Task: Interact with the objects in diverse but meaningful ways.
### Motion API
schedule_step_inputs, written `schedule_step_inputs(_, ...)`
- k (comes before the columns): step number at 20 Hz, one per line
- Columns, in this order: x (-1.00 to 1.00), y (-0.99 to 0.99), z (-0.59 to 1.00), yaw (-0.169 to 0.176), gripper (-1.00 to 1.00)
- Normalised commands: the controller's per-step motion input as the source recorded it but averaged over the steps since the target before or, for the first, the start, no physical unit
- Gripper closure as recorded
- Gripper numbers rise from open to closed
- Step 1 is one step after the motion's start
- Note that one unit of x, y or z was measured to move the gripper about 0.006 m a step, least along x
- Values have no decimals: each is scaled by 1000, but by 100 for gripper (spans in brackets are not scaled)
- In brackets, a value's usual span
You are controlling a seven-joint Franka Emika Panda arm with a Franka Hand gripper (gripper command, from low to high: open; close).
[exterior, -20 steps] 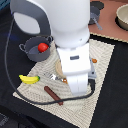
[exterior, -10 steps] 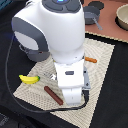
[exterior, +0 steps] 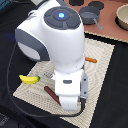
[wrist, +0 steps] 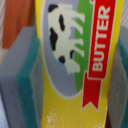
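In the wrist view a yellow butter packet with a cow picture fills the space between my gripper's grey and teal finger pads; the pads press its sides. In the exterior view the arm's white body covers the mat's middle and hides the fingers and the packet. A yellow banana lies on the mat at the exterior view's left. A brown sausage lies beside the wrist. A grey long-handled saucepan stands at the back. The tomato and the two-handled pot are hidden.
A beige woven mat lies on the dark table. A small orange item lies on it at the exterior view's right. A tan bowl and dark discs are at the back. A black cable loops around the mat.
The arm has swung nearer and lower over the mat and now covers the pot with the tomato. The banana and sausage have not moved.
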Motion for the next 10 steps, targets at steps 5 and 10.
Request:
schedule_step_inputs(5, 269, -258, 190, -23, 100)
schedule_step_inputs(10, -9, -3, 312, 3, 100)
